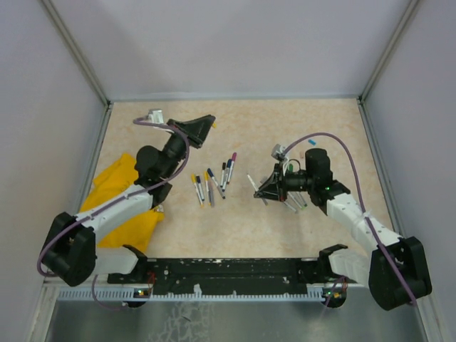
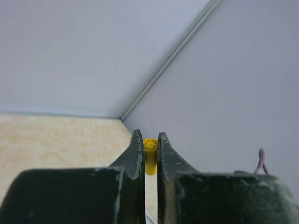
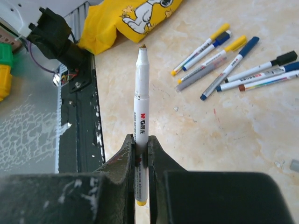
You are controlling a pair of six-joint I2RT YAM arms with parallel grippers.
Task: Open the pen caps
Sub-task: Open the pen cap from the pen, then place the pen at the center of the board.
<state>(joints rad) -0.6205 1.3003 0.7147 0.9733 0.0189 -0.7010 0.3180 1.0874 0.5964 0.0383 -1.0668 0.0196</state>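
My left gripper (image 1: pixel 208 127) is raised over the far left of the table and is shut on a small yellow pen cap (image 2: pixel 150 157), which is pinched between its fingertips (image 2: pixel 137 148). My right gripper (image 1: pixel 258 189) is shut on a white-barrelled pen (image 3: pixel 142 88) with a yellow rear end. The pen's tip is bare and points toward the table's far side. Several capped pens (image 1: pixel 212 182) lie in a loose group at mid table and also show in the right wrist view (image 3: pixel 233 60). A few more pens (image 1: pixel 297 204) lie under the right arm.
A yellow cloth (image 1: pixel 117 203) with a cartoon dog print lies at the left by the left arm, also in the right wrist view (image 3: pixel 135 16). A black rail (image 1: pixel 235 269) runs along the near edge. A small grey piece (image 3: pixel 294 164) lies on the table at the right.
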